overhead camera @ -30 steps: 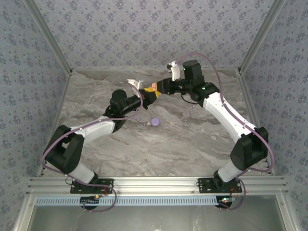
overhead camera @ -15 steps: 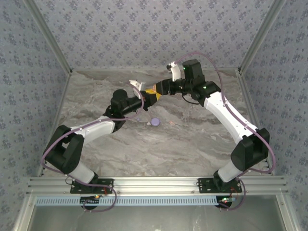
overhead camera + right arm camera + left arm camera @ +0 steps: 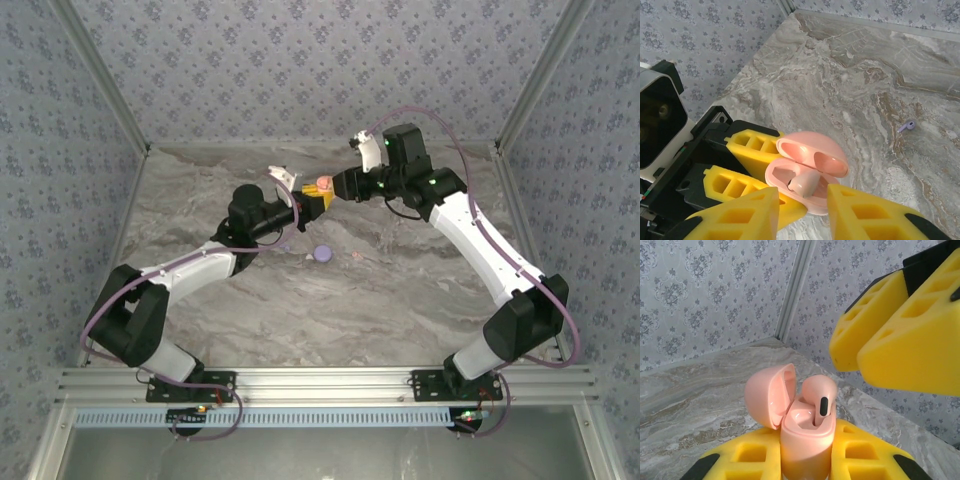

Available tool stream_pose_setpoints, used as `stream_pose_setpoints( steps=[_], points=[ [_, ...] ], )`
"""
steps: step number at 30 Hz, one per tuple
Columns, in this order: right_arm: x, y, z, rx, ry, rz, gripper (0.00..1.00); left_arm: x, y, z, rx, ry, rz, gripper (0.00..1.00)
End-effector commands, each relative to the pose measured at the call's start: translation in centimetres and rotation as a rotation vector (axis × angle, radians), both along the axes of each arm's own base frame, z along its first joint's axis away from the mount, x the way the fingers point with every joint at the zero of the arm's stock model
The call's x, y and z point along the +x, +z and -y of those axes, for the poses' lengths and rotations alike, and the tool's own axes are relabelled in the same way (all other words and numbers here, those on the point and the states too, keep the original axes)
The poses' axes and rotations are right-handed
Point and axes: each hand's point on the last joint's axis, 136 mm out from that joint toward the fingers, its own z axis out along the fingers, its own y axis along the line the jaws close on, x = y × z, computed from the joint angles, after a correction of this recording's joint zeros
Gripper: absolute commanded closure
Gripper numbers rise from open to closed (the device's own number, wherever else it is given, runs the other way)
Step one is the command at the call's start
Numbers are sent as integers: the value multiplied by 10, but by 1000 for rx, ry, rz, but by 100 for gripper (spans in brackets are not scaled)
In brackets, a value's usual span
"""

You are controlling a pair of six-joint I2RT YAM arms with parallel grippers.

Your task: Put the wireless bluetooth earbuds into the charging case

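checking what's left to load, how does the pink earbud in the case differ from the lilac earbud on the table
Colour: the pink earbud is pale pink, the lilac earbud is lilac.
Place: the pink earbud sits in the open pink charging case gripped by the left hand; the lilac earbud lies loose on the marble table.
Pose: the pink earbud stands bulb up, the lilac earbud lies flat.
Both are small stemmed buds.
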Motion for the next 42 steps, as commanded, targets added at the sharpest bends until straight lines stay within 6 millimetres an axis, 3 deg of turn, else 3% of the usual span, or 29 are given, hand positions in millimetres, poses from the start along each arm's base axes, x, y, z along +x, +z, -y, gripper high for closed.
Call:
stream_pose_setpoints(
  steps=[1, 28, 42],
  points=[
    [-6, 11, -1, 0, 21, 13, 71, -5, 35, 0, -35, -7, 88, 93],
    [6, -6, 0, -41, -13, -20, 76, -16, 47, 2, -70, -62, 119, 94],
    [-2, -3, -11, -32, 63, -24, 76, -18, 47, 5, -67, -82, 116, 94]
  ],
)
